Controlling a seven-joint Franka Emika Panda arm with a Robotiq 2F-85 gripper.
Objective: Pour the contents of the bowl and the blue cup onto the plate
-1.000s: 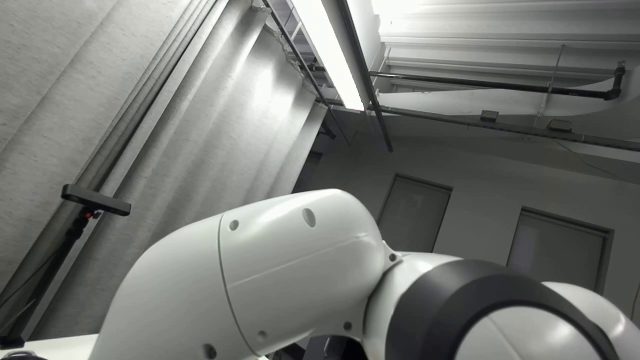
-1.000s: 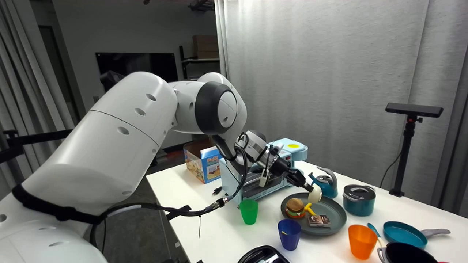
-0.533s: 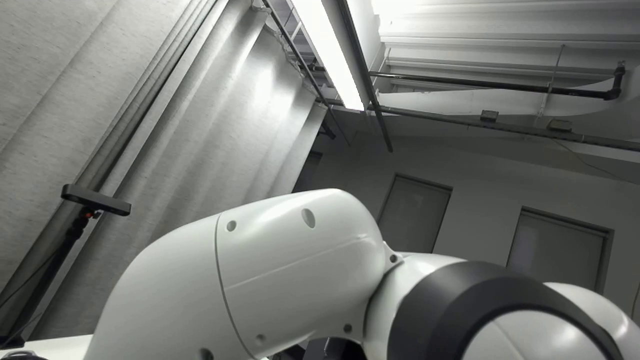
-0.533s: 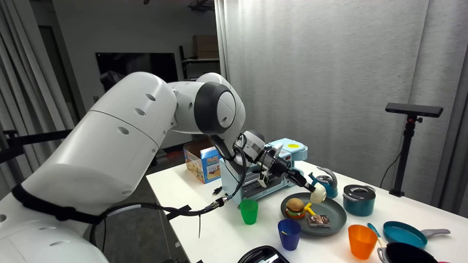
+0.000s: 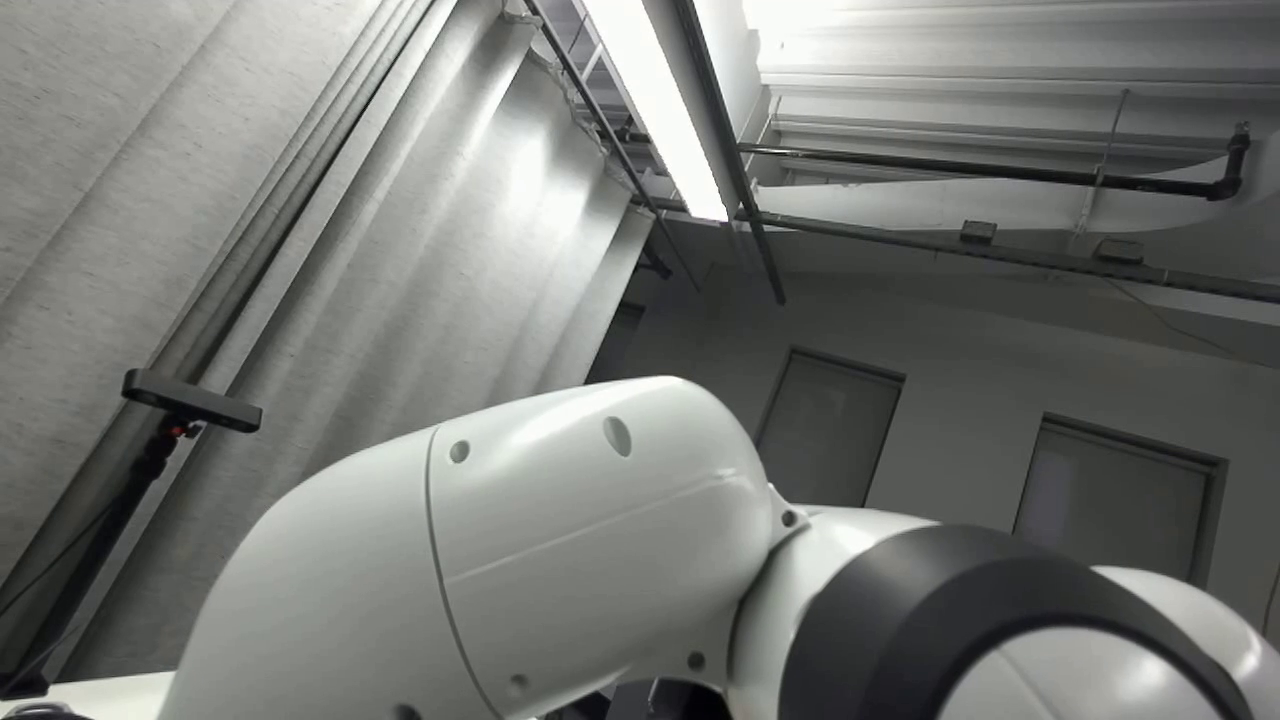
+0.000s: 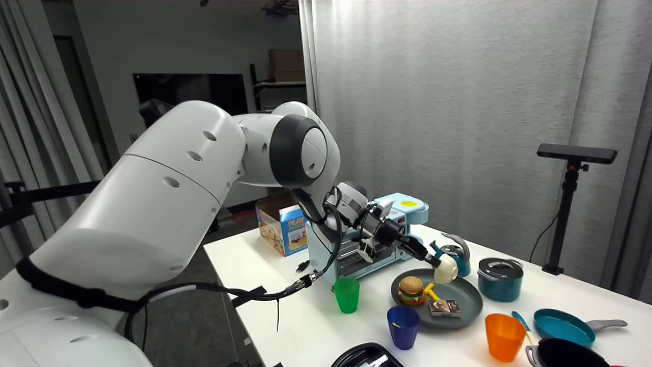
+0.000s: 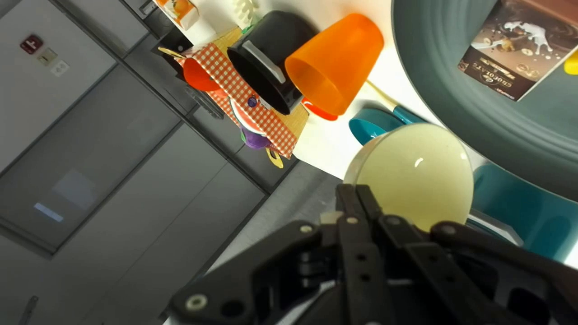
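"As we look out from the wrist, what do we have closest?"

"Our gripper, its jaws pressed together with the wall of the cream bowl pinched between them."

"How do we hold that bowl?"

"Tilted, up by the rim of the grey plate; whether it hangs right over the plate, we cannot tell."

"What do we see on the plate?"

"A burger, some yellow pieces and a small brown box."

"And the blue cup?"

"We have it upright on the white table, just beside the plate."

"Further off?"

"We find the orange cup and the green cup, both upright, then a printed cardboard box."

"And farthest of all?"

"We see a grey curtain, which shows in both exterior views."
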